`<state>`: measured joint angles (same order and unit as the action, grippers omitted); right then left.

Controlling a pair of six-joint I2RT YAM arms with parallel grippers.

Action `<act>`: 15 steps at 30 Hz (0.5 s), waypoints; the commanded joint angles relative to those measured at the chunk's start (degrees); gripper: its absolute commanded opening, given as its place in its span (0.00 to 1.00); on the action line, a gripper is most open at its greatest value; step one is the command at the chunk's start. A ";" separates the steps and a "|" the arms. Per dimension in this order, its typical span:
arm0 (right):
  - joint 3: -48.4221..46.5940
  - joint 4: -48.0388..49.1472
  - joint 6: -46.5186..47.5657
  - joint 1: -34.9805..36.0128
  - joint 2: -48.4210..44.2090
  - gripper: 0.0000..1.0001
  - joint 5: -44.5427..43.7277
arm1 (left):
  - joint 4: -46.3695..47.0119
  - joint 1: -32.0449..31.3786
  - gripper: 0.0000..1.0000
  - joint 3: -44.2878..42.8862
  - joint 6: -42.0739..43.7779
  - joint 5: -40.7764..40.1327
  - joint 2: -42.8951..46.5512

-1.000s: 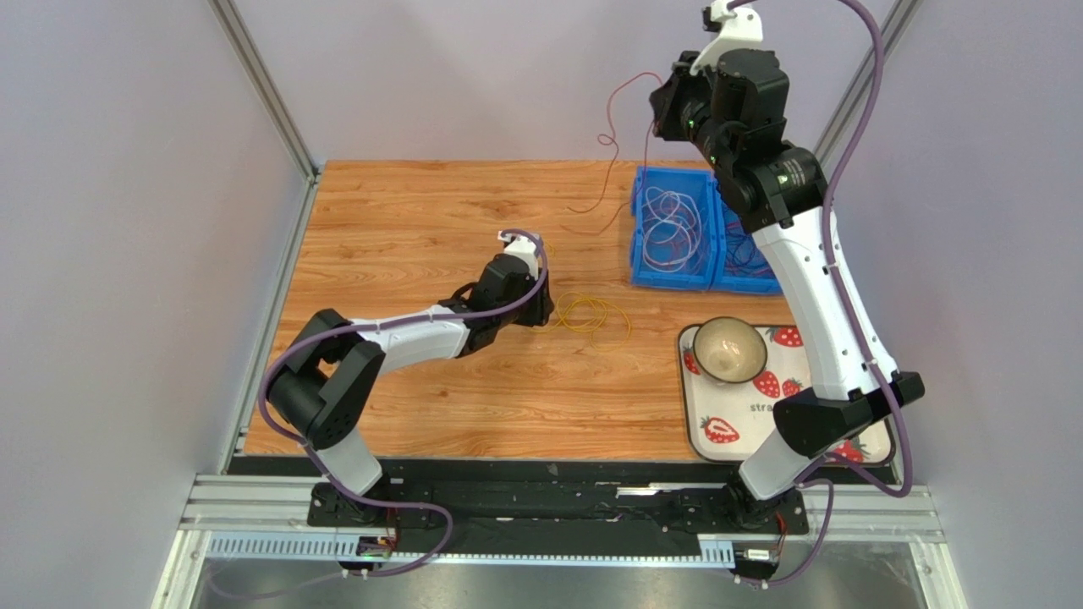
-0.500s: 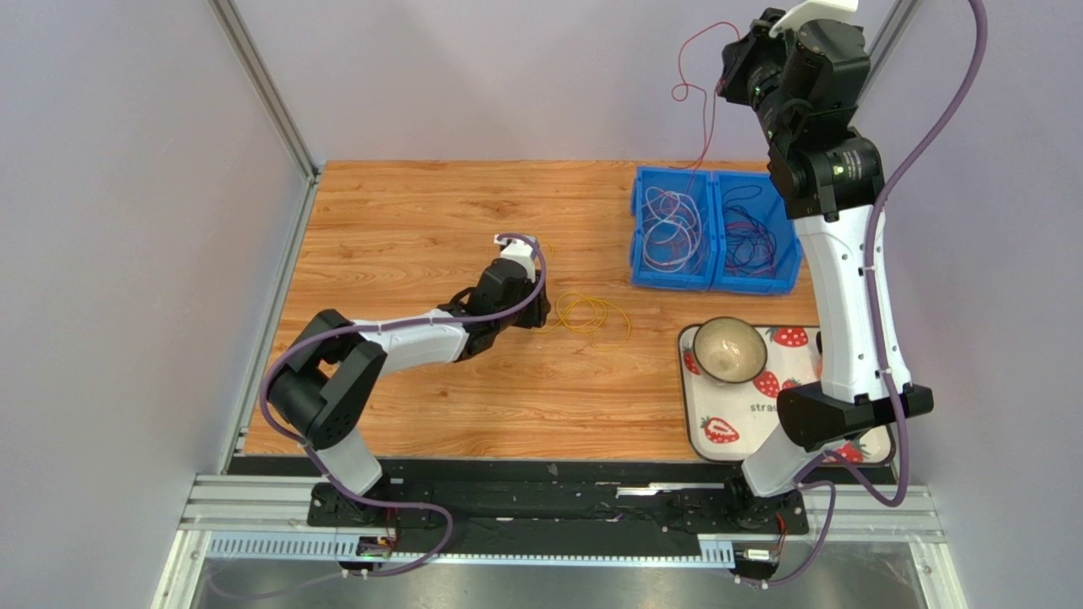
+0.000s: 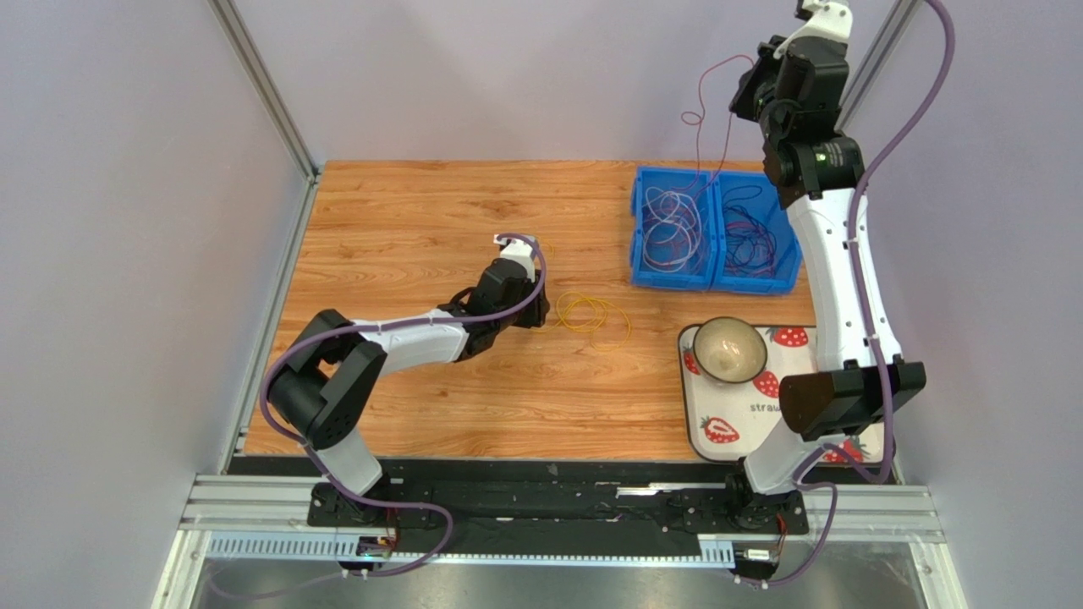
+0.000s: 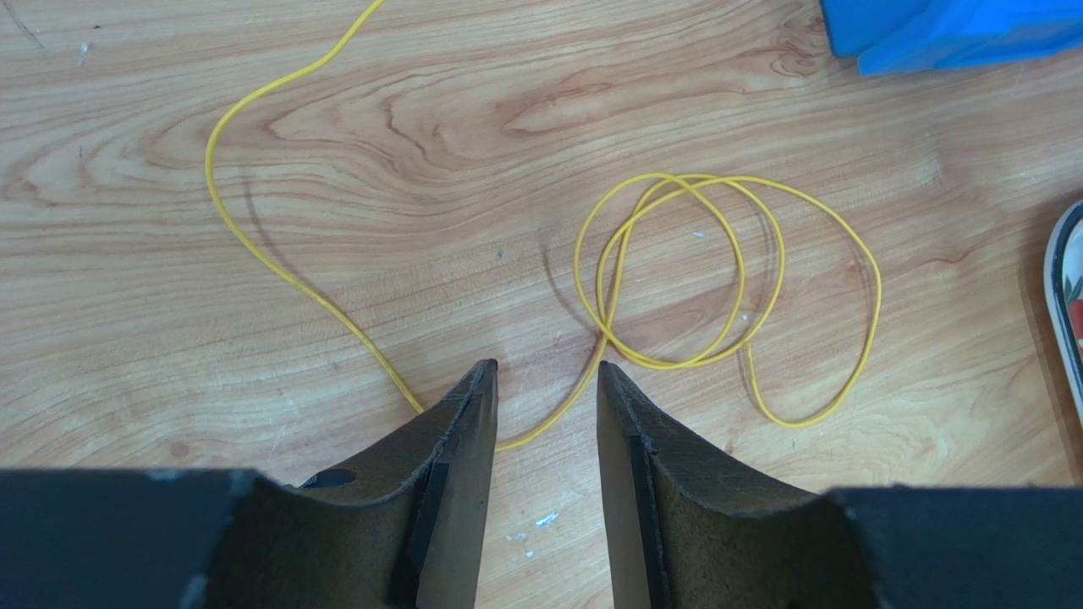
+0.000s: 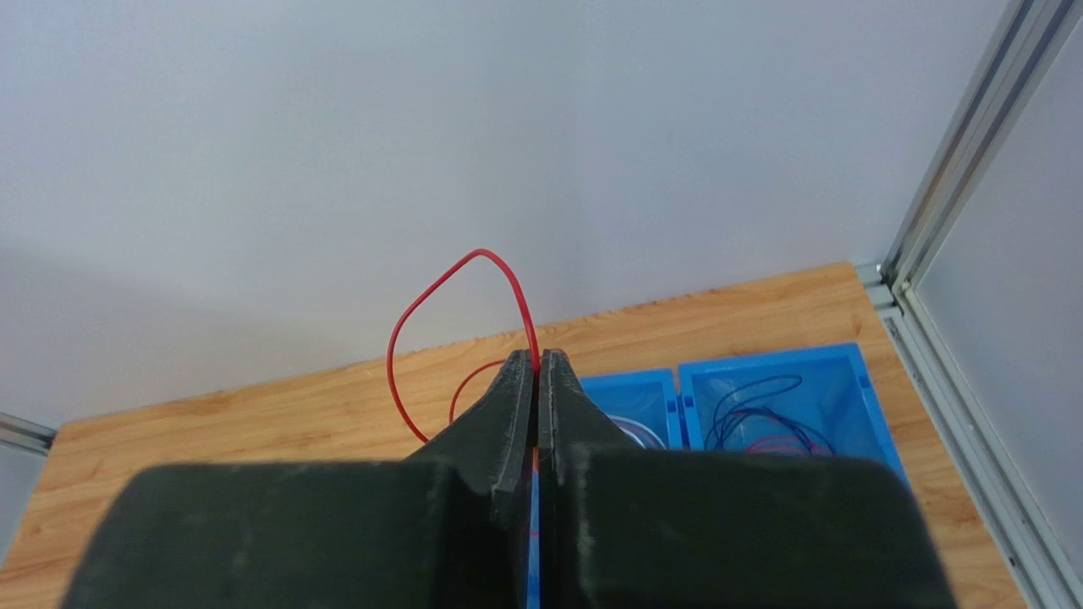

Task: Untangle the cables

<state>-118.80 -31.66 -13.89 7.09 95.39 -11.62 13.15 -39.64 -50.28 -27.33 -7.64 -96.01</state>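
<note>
Right gripper (image 5: 537, 368) pressed together, pinching thin red wire (image 5: 483, 253), high above blue plastic bins (image 3: 636, 231). Left gripper (image 4: 544, 371) spread, straddling thin yellow wire (image 4: 693, 178), looped on wooden table (image 3: 407, 216). Wire bundles (image 3: 670, 218) left in bins: task judged early.

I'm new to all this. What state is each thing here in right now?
Left gripper: jaws open, straddling the yellow cable.
Right gripper: jaws shut on the red cable, raised high.
Red cable: pinched, dangling above the blue bins.
Yellow cable: lying in loose loops on the table.
Blue bins: holding loose cables.
Bowl: upright on the tray.
</note>
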 commanded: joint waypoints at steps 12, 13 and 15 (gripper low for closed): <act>13.68 5.73 -5.53 -0.94 5.15 0.00 3.09 | 2.67 0.09 0.43 -0.52 0.00 0.08 1.52; 14.21 5.73 -5.79 -0.94 5.24 0.00 3.27 | 2.76 0.09 0.43 -0.52 0.09 0.17 1.44; 15.79 5.64 -6.50 -1.03 6.03 0.00 3.79 | 2.76 0.09 0.43 -0.52 0.17 0.17 1.52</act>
<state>-104.88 -29.19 -18.15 6.48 100.77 -9.21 13.17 -39.64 -50.28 -27.33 -7.62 -96.01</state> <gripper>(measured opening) 0.011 0.426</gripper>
